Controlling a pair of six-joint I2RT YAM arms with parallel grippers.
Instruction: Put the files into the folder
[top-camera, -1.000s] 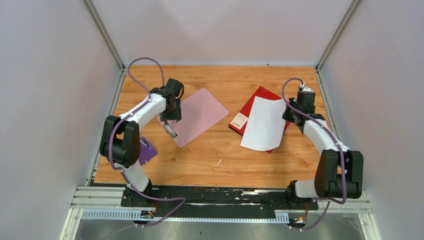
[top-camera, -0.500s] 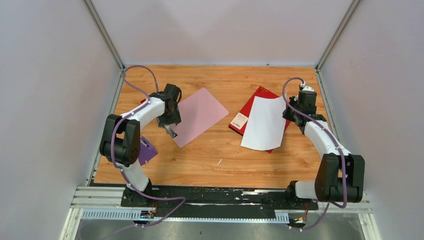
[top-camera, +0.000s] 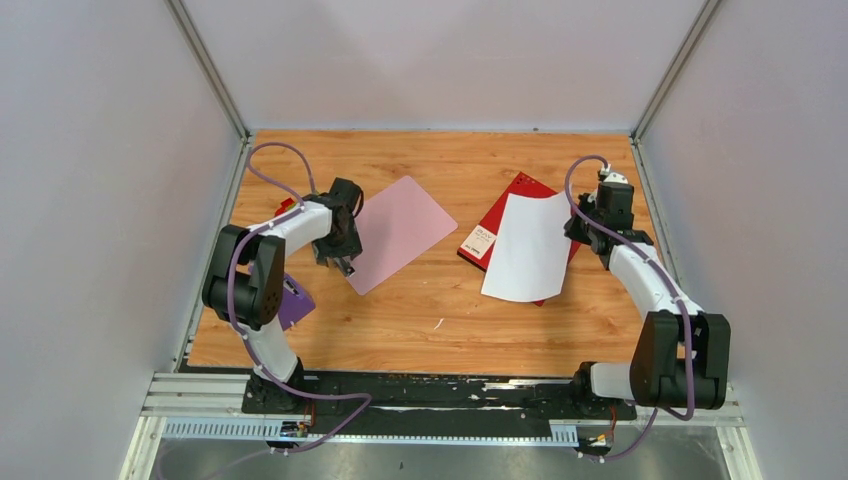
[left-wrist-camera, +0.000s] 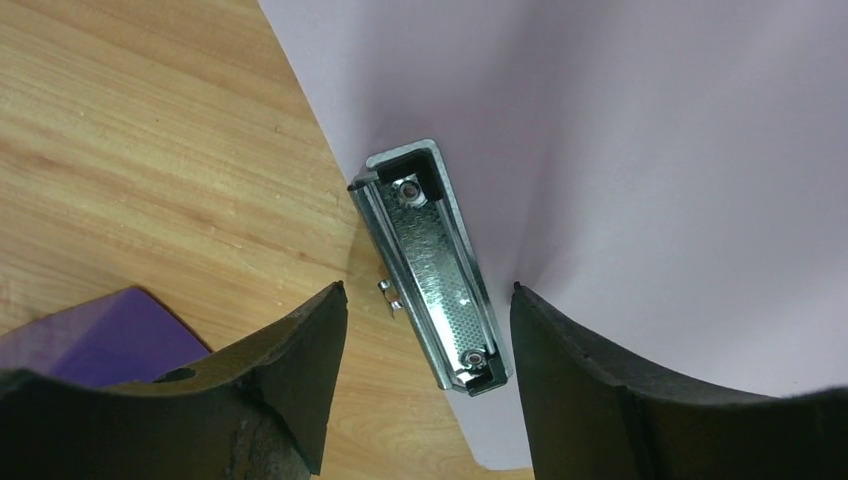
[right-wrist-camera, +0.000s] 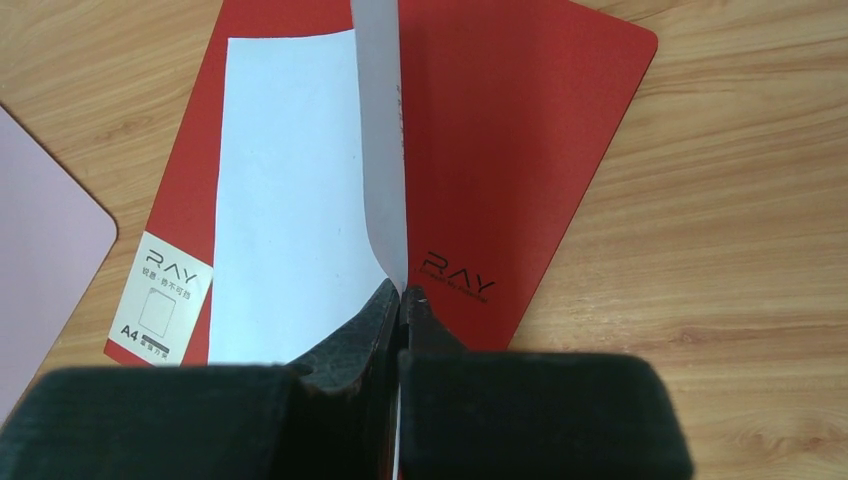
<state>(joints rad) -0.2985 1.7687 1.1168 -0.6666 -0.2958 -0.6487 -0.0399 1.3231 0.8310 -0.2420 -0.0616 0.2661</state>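
A white paper sheet (top-camera: 527, 248) lies over a red folder (top-camera: 518, 188) marked RAY at the right, its right edge lifted. I see no print on its visible side, and I cannot tell if a second sheet is with it. My right gripper (top-camera: 580, 224) is shut on that lifted edge; the right wrist view shows the gripper (right-wrist-camera: 401, 291), the sheet (right-wrist-camera: 290, 200) and the red folder (right-wrist-camera: 510, 150). A pink folder (top-camera: 400, 225) lies at the left with a metal clip (left-wrist-camera: 430, 265) on its near-left edge. My left gripper (top-camera: 341, 262) is open just above the clip, its jaws (left-wrist-camera: 427, 291) either side of it.
A purple flat object (top-camera: 293, 300) lies by the left arm and shows in the left wrist view (left-wrist-camera: 90, 335). White walls stand on three sides of the wooden table (top-camera: 440, 300). The pink folder's corner shows in the right wrist view (right-wrist-camera: 40, 260).
My left gripper has moved nearer and down over the pink folder's metal clip. The right gripper still holds the sheet's edge in about the same place.
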